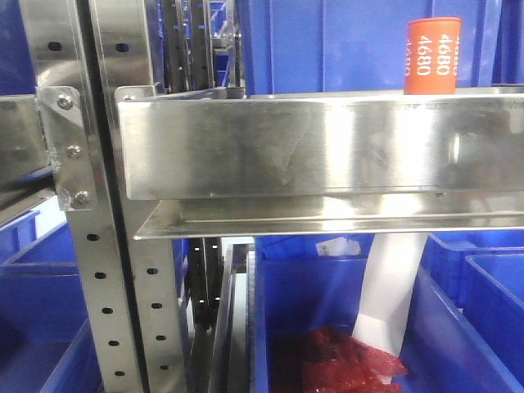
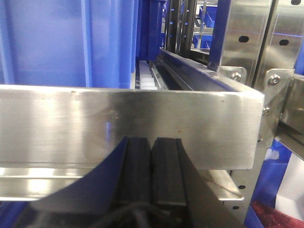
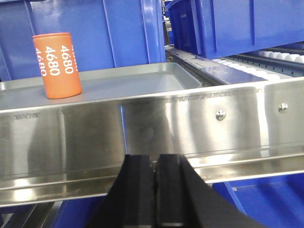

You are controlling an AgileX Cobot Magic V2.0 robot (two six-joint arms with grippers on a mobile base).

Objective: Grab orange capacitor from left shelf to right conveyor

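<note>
The orange capacitor [image 1: 433,55] stands upright on the left shelf [image 1: 319,151], behind its tall steel lip, at the upper right of the front view. In the right wrist view the orange capacitor [image 3: 57,65] sits on a shallow silver tray [image 3: 142,80] behind the left shelf lip [image 3: 156,126], up and to the left of my right gripper [image 3: 155,159]. That gripper is shut and empty, below the lip. My left gripper [image 2: 152,142] is shut too, close against the left shelf lip [image 2: 128,126]. A roller conveyor is in view at the upper right of the right wrist view.
Blue plastic bins [image 1: 344,41] stand behind and below the shelf. A perforated steel upright [image 1: 106,270] with a bolted bracket [image 1: 65,147] rises at the left. A white strip [image 1: 391,286] hangs into a lower bin holding red material [image 1: 336,364]. White rollers [image 3: 266,59] run at the right.
</note>
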